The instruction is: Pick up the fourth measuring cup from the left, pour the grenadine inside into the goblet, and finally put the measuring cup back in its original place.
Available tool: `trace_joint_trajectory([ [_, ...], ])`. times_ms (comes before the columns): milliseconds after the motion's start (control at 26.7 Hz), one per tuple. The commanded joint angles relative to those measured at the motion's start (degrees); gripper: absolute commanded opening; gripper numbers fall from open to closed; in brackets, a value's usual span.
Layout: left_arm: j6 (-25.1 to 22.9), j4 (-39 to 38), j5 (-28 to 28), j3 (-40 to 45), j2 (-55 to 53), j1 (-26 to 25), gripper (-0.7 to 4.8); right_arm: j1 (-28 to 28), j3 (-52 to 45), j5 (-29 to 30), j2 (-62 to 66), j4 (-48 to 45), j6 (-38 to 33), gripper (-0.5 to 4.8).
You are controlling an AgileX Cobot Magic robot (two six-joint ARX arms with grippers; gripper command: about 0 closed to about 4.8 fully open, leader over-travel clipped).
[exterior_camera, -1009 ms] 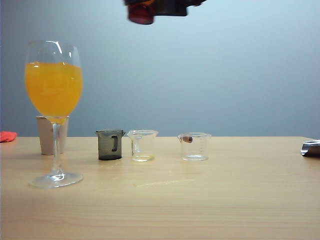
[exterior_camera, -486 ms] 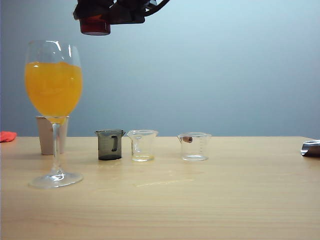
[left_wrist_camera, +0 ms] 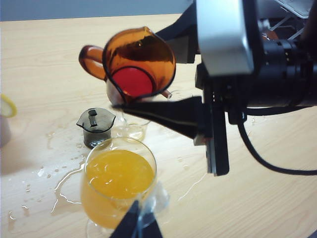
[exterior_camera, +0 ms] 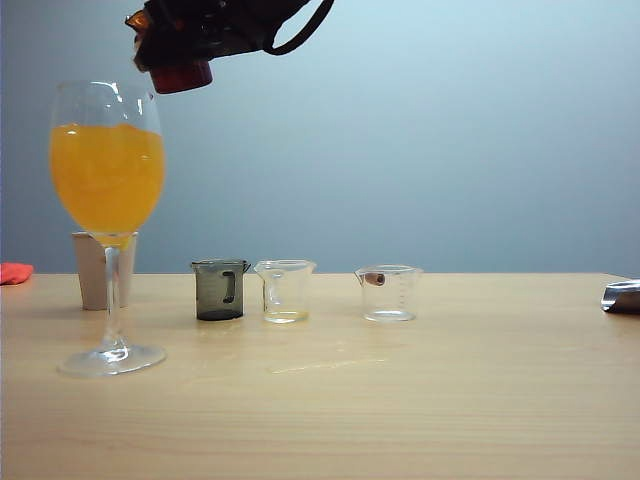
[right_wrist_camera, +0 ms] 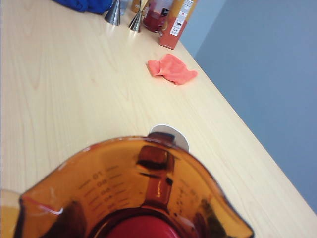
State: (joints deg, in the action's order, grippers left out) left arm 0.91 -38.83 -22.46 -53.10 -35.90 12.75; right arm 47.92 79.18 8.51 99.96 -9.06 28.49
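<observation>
Wood table (exterior_camera: 450,400) — goblet (exterior_camera: 107,170) of orange juice (exterior_camera: 107,175); right gripper (left_wrist_camera: 163,106) pinching measuring cup (left_wrist_camera: 136,62), grenadine (left_wrist_camera: 132,82) inside; left gripper (left_wrist_camera: 136,223) shut, empty.

amber measuring cup (left_wrist_camera: 141,57), red grenadine (left_wrist_camera: 132,82)

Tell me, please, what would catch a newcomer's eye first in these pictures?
The tall clear stemmed goblet, filled with bright orange-yellow juice, stands at the table's left. Just above its rim, the right tool holds the small amber translucent measuring cup, tilted, with deep red grenadine inside. Spilled droplets glisten on the wooden table around the goblet's foot.
</observation>
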Motion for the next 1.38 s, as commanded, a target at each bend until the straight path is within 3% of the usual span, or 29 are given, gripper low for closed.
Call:
trace_joint_trajectory([
  [37, 0.0, -0.4, 1.3, -0.2, 0.1, 0.0, -0.05, 0.4, 0.3, 0.8, -0.2, -1.4, 3.1, -0.05],
  [299, 0.0, -1.4, 1.9, -0.2, 0.1, 0.0, -0.05, 1.8, 0.3, 0.4, 0.5, -1.6, 10.1, -0.05],
  [411, 0.0, -1.5, 1.9, -0.2, 0.1, 0.0, -0.05, 2.6, 0.2, 0.0, 1.3, -1.8, 17.2, -0.05],
  [561, 0.0, -1.5, 1.9, -0.2, 0.1, 0.0, -0.05, 2.6, 0.3, -0.1, 1.5, -2.3, 21.6, -0.05],
  [1047, 0.0, -1.8, 1.9, -0.2, 0.1, 0.0, -0.05, 2.5, 0.2, -2.4, 1.5, -4.9, 28.9, -0.05],
  [1383, 0.0, -1.8, 1.9, -0.2, 0.1, 0.0, -0.05, 2.6, 0.3, -2.4, 1.5, -4.9, 38.3, -0.05],
])
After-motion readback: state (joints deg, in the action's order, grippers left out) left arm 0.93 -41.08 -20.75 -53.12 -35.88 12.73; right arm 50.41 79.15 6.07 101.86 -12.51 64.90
